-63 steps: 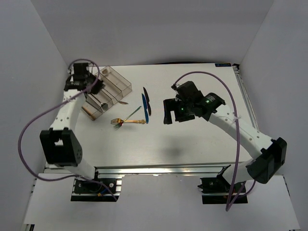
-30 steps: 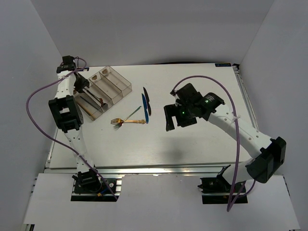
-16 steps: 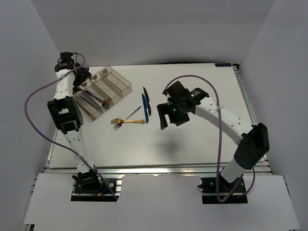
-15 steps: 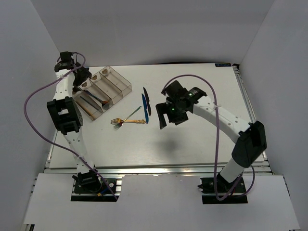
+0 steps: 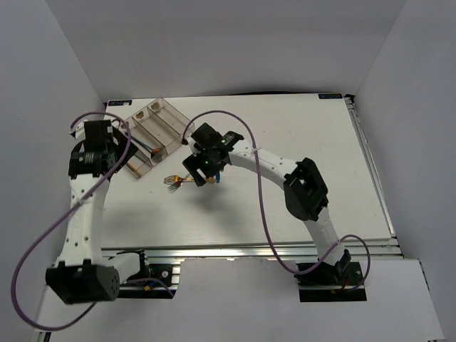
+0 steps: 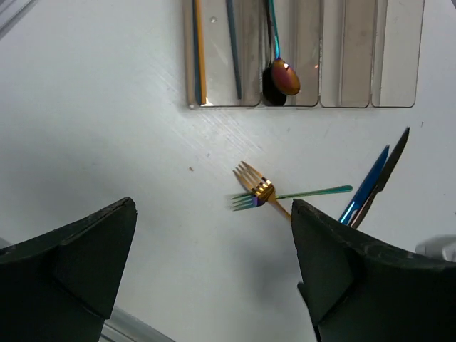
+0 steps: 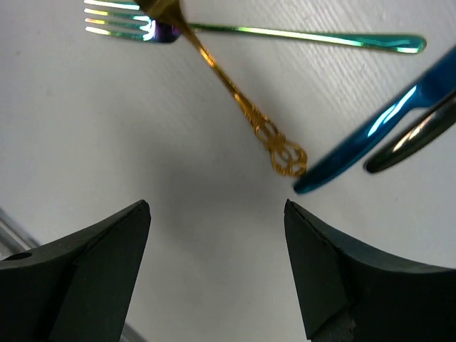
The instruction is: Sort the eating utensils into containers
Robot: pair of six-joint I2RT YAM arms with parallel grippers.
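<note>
The clear tray (image 5: 165, 117) lies at the back left; in the left wrist view the tray (image 6: 399, 71) holds two chopsticks (image 6: 199, 50) in its leftmost compartment and an iridescent spoon (image 6: 285, 77) in the one beside it. A gold fork (image 7: 228, 85) lies crossed over a green iridescent fork (image 7: 299, 35) on the table. Right of them are a blue knife (image 7: 377, 128) and a black knife (image 7: 413, 139). My right gripper (image 7: 217, 263) hovers open just above the gold fork's handle end, over the forks (image 5: 177, 180). My left gripper (image 6: 214, 263) is open and empty, left of the tray (image 5: 95, 146).
White walls close in the table on the left, back and right. An aluminium rail (image 5: 235, 249) runs along the near edge. The right arm (image 5: 271, 164) stretches across the middle of the table, its purple cable (image 5: 214, 117) arching over the tray's right end.
My left gripper has opened and drawn back from the tray to its left. My right gripper has swung left from mid-table to above the forks.
</note>
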